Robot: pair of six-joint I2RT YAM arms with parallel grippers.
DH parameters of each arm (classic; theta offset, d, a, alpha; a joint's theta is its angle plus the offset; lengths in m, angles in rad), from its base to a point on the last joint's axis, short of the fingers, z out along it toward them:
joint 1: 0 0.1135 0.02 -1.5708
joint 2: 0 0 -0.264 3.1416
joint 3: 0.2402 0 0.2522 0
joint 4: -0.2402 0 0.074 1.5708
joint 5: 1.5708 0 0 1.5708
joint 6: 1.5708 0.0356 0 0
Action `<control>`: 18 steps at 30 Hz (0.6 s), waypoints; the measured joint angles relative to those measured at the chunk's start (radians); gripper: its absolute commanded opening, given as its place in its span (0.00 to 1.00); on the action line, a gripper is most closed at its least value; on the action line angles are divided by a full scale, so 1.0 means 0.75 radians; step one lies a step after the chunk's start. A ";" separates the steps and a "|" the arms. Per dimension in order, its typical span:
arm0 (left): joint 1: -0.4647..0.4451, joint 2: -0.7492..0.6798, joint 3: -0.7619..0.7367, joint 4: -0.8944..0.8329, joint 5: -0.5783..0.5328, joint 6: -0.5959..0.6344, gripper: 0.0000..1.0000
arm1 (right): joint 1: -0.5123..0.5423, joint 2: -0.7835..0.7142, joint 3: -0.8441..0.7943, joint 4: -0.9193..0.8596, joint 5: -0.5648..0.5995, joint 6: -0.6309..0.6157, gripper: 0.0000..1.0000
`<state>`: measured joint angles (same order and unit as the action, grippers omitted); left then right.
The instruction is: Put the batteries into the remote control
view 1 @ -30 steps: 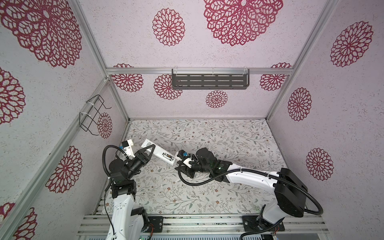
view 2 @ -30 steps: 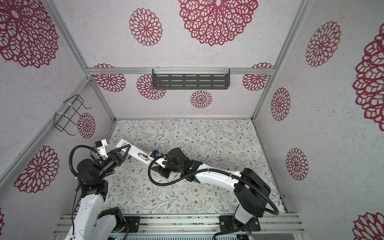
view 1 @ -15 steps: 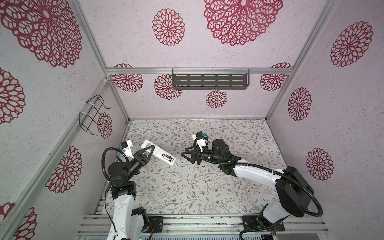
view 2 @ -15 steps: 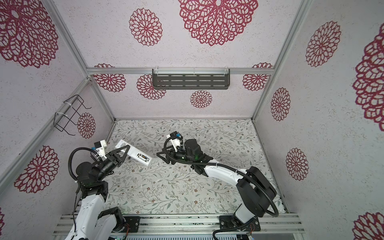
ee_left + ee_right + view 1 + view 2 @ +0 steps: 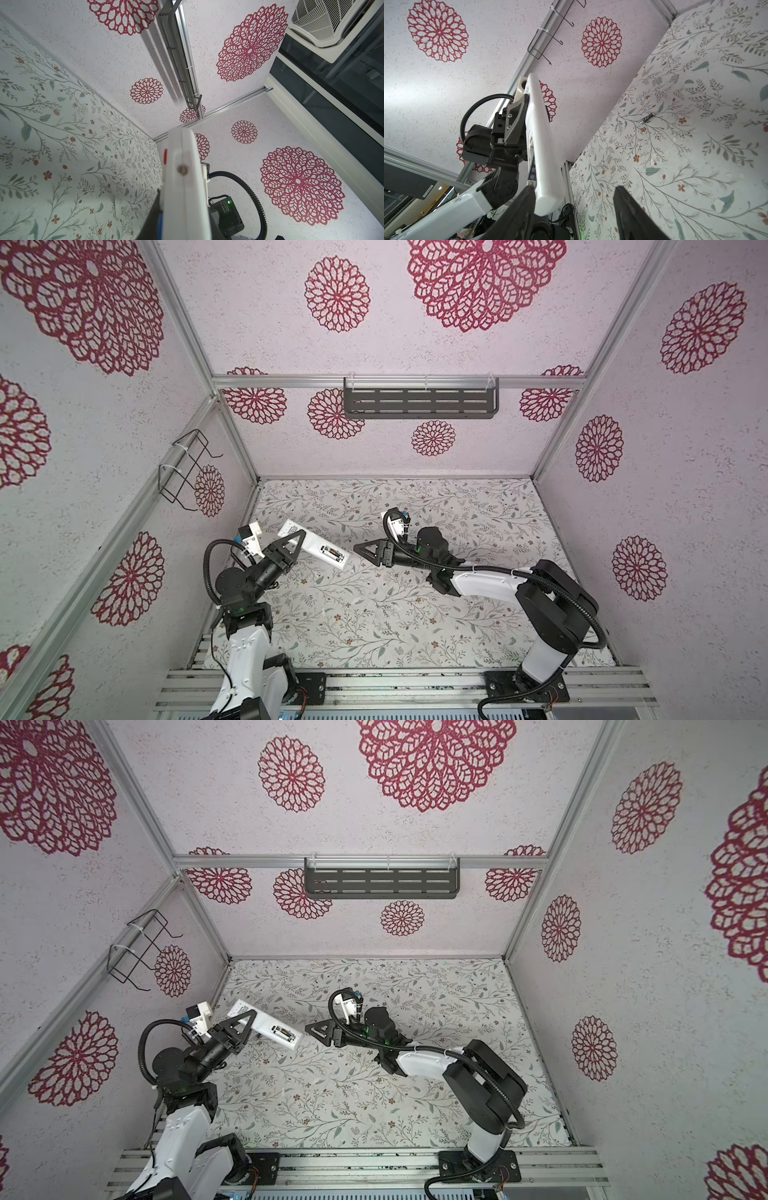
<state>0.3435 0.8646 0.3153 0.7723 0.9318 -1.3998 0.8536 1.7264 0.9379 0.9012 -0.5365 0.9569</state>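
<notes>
nearest us the left gripper [image 5: 299, 540] is clamped tight on the remote control [image 5: 312, 544], holding it off the floral table [image 5: 374, 626]. in its open battery bay [image 5: 328, 550] we see one seated battery [image 5: 333, 551]. the right gripper [image 5: 368, 551] hangs just beside that end, jaws apart, gripping nothing. farther off in the right wrist view, a loose battery [image 5: 646, 118] lies on the table
</notes>
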 measured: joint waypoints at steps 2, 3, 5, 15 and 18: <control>0.006 -0.002 0.000 -0.017 0.003 0.005 0.11 | 0.007 0.001 0.000 0.010 0.011 0.019 0.64; 0.008 -0.003 0.000 -0.031 0.004 0.009 0.11 | 0.011 0.001 0.000 0.019 0.012 0.024 0.64; 0.011 -0.008 0.000 -0.075 0.004 0.027 0.11 | 0.020 0.001 0.000 0.042 0.013 0.044 0.64; 0.020 -0.044 0.043 -0.330 0.002 0.132 0.11 | 0.058 0.043 0.000 0.093 0.022 0.089 0.64; 0.022 -0.047 0.043 -0.372 -0.001 0.144 0.11 | 0.067 0.057 0.000 0.094 0.028 0.092 0.64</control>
<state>0.3599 0.8295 0.3473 0.4931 0.9310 -1.2915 0.9039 1.7691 0.9379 0.9718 -0.5156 1.0260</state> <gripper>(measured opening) 0.211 0.642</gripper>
